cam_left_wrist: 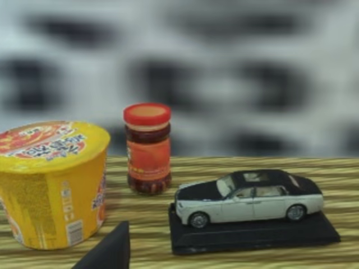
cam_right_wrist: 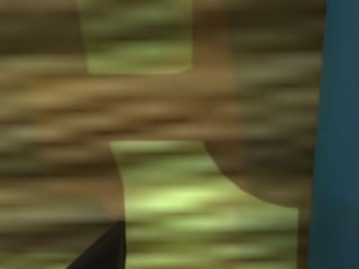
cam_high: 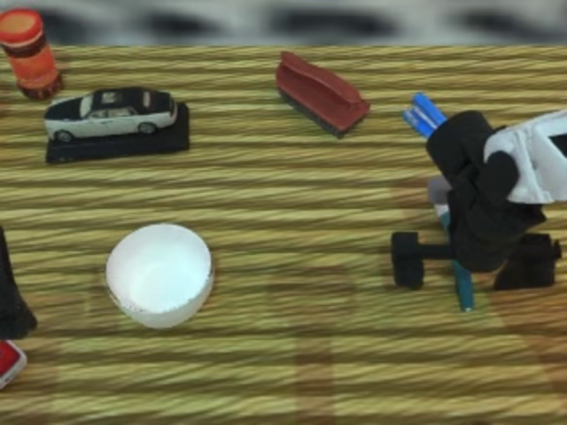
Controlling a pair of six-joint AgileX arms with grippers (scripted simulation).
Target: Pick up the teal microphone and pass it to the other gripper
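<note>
The teal microphone [cam_high: 463, 288] lies on the wooden table at the right, its grey-white head [cam_high: 438, 190] pointing to the far side and its slim handle toward the near side. My right gripper [cam_high: 469, 261] hangs low over the handle, open, one black finger on each side, touching nothing. Much of the microphone is hidden under the arm's black body and white casing. The right wrist view shows the teal handle [cam_right_wrist: 336, 134] along one edge and one black fingertip [cam_right_wrist: 106, 249]. My left gripper [cam_high: 11, 305] is parked at the table's left edge, open and empty.
A bright blue stapler-like object [cam_high: 423, 115] lies just beyond the right arm. A red-brown block [cam_high: 321, 93] sits at the far middle, a white bowl [cam_high: 159, 274] at centre left. A model car [cam_high: 115, 119], a red-lidded jar [cam_high: 31, 53] and a yellow noodle cup [cam_left_wrist: 50, 179] stand far left.
</note>
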